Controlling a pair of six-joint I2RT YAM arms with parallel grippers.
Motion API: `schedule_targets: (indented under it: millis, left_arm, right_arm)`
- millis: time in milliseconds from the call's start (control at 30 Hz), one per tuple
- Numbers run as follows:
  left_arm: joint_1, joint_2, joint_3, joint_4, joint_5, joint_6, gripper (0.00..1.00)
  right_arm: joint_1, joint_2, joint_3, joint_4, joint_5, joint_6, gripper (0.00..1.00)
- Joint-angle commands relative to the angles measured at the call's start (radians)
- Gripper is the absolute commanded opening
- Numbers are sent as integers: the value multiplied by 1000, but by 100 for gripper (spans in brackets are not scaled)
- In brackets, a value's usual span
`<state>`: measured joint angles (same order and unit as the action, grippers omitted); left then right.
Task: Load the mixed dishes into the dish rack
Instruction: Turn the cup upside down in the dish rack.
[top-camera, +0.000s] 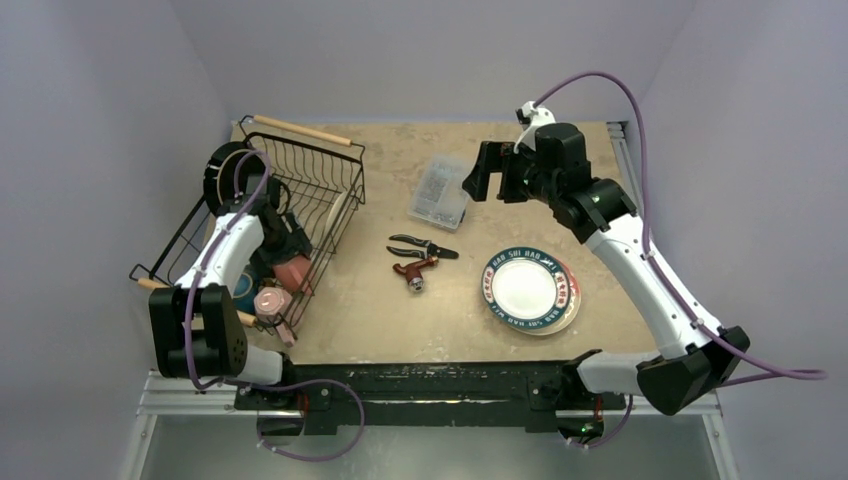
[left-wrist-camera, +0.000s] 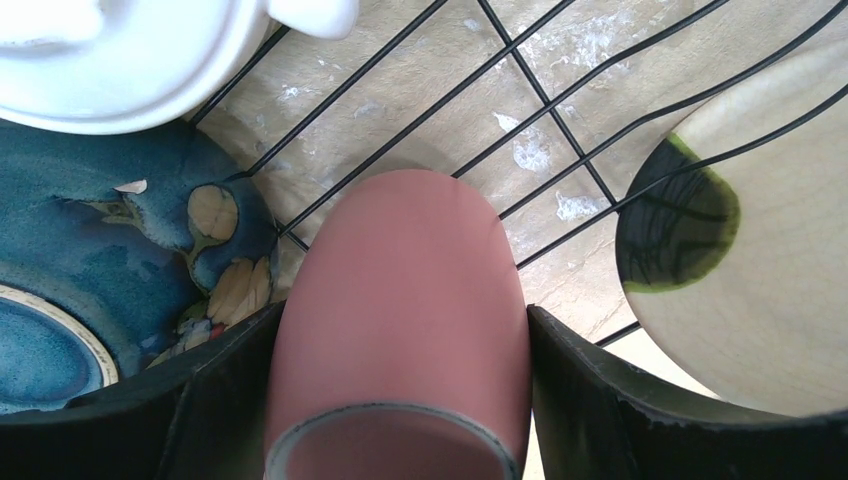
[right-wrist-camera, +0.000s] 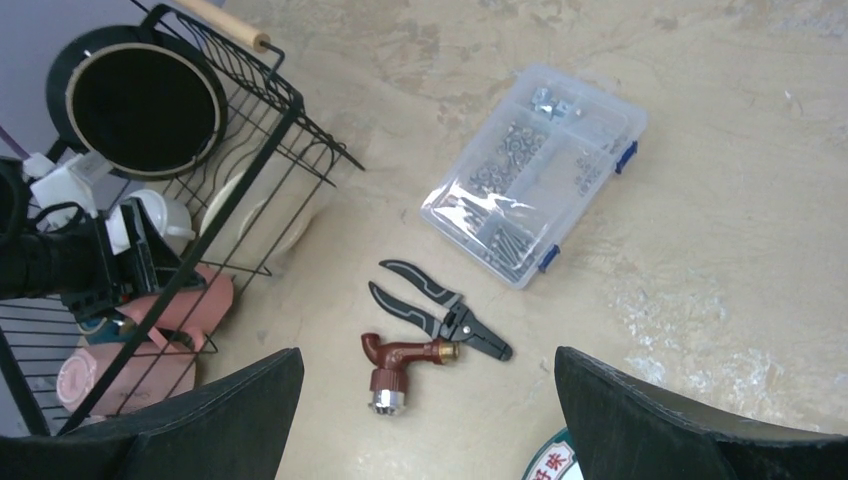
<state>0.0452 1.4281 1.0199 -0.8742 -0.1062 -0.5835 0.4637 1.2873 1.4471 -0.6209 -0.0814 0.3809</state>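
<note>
The left gripper (left-wrist-camera: 400, 325) was down inside the dish rack (top-camera: 310, 175), its jaws spread most of the way yet pressed against both sides of a pink mug (left-wrist-camera: 400, 240) above the wire floor. The smooth, rounded glaze could have let the mug twist or slip out, knocking the teal-patterned dish (left-wrist-camera: 110, 260) or white cup (left-wrist-camera: 110, 60) just beside it. Releasing from too high risked a chip. The right gripper (top-camera: 490, 175) hung fully spread and empty over the table (top-camera: 400, 320), where the stacked plates (top-camera: 527, 290) sat, not yet loaded
</note>
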Motion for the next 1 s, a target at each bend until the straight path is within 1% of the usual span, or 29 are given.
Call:
schedule_targets:
  millis: [0,33,200,233,300,367,433,533,600,700,767,833,900,967]
  left_arm:
    - [-1,-17,-29,32,15,-30,42]
    - [0,-22,-38,32,15,-35,49]
    - [-1,-41,-17,-21,14,-32,74]
    - [0,-49,-8,-39,15,-32,84]
    - [0,-60,10,-69,20,-37,98]
    - [-1,-74,31,-104,25,-41,100]
    - [0,-95,47,-134,26,-46,100]
    - [0,-117,72,-171,15,-45,100]
    - [0,-130,91,-210,-4,-43,100]
    - [0,-170,103,-234,-20,-32,100]
    - [-1,-204,129,-261,-34,-20,100]
    - [-9,-235,169,-285,-31,37,100]
    - [-49,-246,235,-318,-11,107,100]
    - [-154,-249,301,-338,11,150,100]
  right_arm:
    - [-9,-3,-45,2,6,-14,99]
    - [-12,-1,-62,-1,15,-16,99]
    - [-47,6,-146,-10,32,-9,99]
    - [-59,8,-166,-15,27,-1,99]
    - [-93,7,-215,-22,13,21,99]
    - [-139,1,-264,-24,3,47,99]
    - [-199,-7,-302,-33,-6,71,99]
    - [-253,2,-342,-80,70,80,97]
    - [-280,21,-353,-154,126,82,97]
    - [-321,-5,-409,-204,161,88,98]
    - [-376,-43,-465,-200,147,97,97]
    - [-452,-71,-539,-172,99,114,92]
    - [-515,-80,-586,-148,38,127,87]
    - [-543,-85,-612,-149,24,126,84]
